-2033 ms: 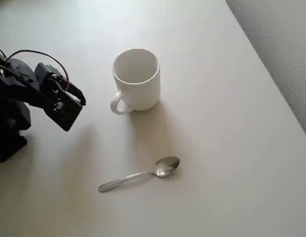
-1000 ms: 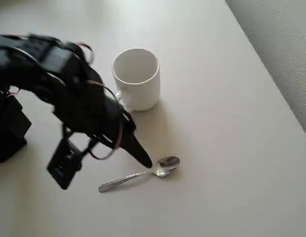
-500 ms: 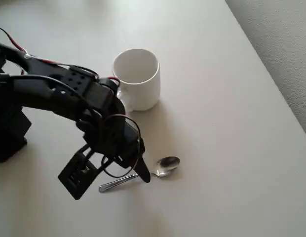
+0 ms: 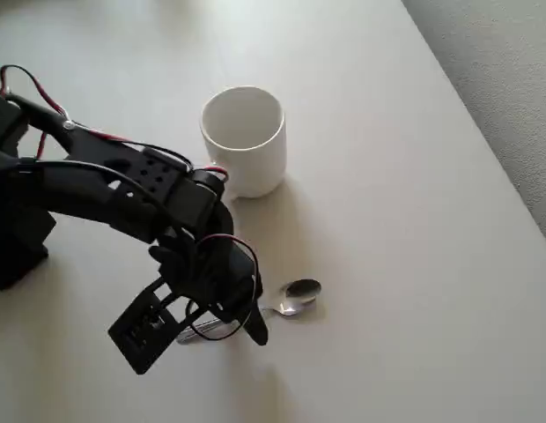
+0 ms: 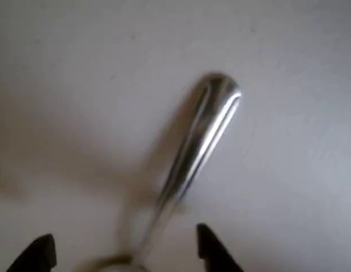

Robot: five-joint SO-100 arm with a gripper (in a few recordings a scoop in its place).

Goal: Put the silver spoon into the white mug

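Note:
The silver spoon (image 4: 298, 293) lies flat on the pale table, bowl to the right, its handle running left under my black gripper (image 4: 222, 328). In the wrist view the spoon's handle (image 5: 198, 141) runs diagonally down between my two dark fingertips (image 5: 212, 249), and the gripper (image 5: 124, 256) stands open astride it, close above the table. Whether a finger touches the handle I cannot tell. The white mug (image 4: 243, 139) stands upright and empty behind the arm, its small handle hidden by the arm.
The arm's base (image 4: 13, 229) sits at the left edge. The table's right edge (image 4: 484, 150) runs diagonally, with grey floor (image 4: 511, 79) beyond it. Bare tabletop lies between the mug and the spoon and to the right of both.
The arm swung out from the left and came down over the spoon's handle. In the last half second it settled slightly lower and nearer. Spoon and mug have not moved.

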